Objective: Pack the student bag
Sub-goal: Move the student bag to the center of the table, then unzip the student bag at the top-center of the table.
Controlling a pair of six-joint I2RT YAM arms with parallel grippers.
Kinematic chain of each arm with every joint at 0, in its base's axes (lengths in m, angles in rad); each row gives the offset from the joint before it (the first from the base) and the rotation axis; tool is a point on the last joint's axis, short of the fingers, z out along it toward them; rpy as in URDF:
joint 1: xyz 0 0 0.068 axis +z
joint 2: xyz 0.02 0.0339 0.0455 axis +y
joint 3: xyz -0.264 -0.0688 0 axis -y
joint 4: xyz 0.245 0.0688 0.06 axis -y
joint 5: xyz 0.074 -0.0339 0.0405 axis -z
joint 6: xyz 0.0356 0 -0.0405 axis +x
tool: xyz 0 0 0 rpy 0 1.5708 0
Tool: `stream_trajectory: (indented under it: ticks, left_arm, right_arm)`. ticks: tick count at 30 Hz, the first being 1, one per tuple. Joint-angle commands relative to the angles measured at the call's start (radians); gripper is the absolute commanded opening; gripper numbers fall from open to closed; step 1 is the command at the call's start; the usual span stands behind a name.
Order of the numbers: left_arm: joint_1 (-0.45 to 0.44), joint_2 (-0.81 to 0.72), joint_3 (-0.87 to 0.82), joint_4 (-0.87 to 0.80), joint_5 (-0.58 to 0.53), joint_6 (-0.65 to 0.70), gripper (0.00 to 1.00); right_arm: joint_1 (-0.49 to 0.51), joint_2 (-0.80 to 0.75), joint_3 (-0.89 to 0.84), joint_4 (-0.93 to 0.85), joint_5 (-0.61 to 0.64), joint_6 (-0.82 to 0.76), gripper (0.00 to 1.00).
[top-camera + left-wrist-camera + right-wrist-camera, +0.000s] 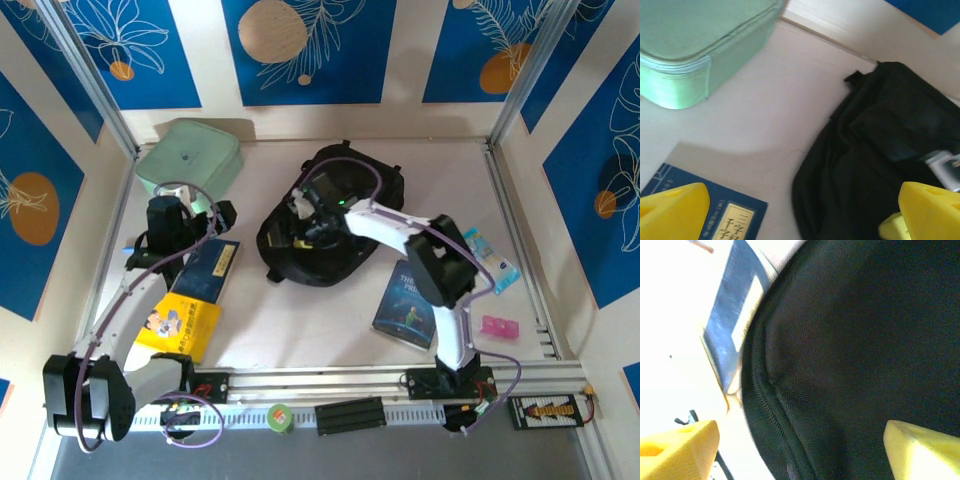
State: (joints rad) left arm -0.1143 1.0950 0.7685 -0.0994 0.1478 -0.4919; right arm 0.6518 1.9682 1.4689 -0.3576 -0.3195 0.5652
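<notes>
The student bag [335,250], a black soft backpack, lies in the middle of the table. My right gripper [308,218] hovers low over its left part, jaws wide apart. In the right wrist view the bag's fabric and zipper seam [840,350] pass between the yellow fingers [680,450], and nothing is gripped. My left gripper [215,215] hangs open left of the bag, above the top end of a dark blue book [212,268]. From the left wrist view, its yellow fingers [675,210] frame bare table and the bag's edge [875,150].
A mint-green lidded box [190,160] stands at the back left, close to the left gripper. A yellow book [180,325] lies below the blue one. Right of the bag lie another blue book [408,305], a light blue packet [490,258] and a small pink item [498,326].
</notes>
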Motion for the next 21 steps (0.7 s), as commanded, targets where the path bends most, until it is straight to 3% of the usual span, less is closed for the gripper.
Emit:
stream_trajectory:
  ticks: [1, 5, 12, 18, 21]
  left_arm:
    - [-0.043, 0.011, 0.087, -0.060, 0.075, -0.006, 0.97]
    - [-0.133, 0.055, 0.148, -0.143, 0.101, 0.000, 0.97]
    - [-0.417, 0.217, 0.236, -0.158, 0.052, 0.004, 0.94]
    - [-0.569, 0.413, 0.357, -0.176, 0.081, 0.077, 0.88]
    - [-0.615, 0.496, 0.412, -0.187, 0.091, 0.107, 0.87]
  right_arm:
    - [-0.108, -0.212, -0.091, 0.084, -0.016, 0.129, 0.82]
    - [-0.199, -0.402, -0.295, 0.113, 0.027, 0.213, 0.79]
    - [-0.347, -0.605, -0.535, -0.021, 0.222, 0.289, 0.75]
    - [-0.405, -0.562, -0.585, -0.006, 0.128, 0.288, 0.46]
    - [-0.404, -0.544, -0.598, -0.010, 0.160, 0.291, 0.44]
